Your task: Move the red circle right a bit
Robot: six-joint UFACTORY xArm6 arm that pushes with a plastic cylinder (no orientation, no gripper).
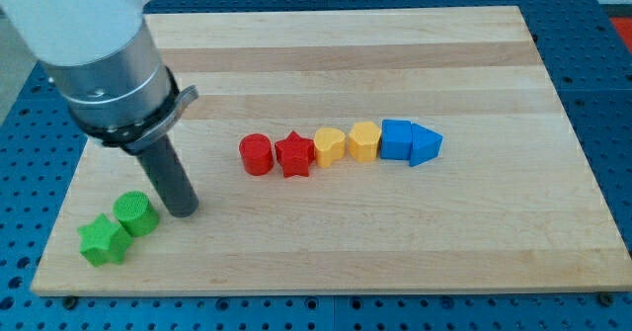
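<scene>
The red circle [256, 154] stands at the left end of a row of blocks in the middle of the wooden board [326, 64]. It almost touches the red star [294, 154] on its right. My tip [182, 210] rests on the board to the left of and below the red circle, well apart from it. The tip is just right of the green circle [135, 213].
The row continues rightward with a yellow heart [329, 146], a yellow hexagon [363, 141], a blue cube [396, 139] and a blue triangle [425, 145]. A green star [103, 240] lies beside the green circle near the board's bottom left corner.
</scene>
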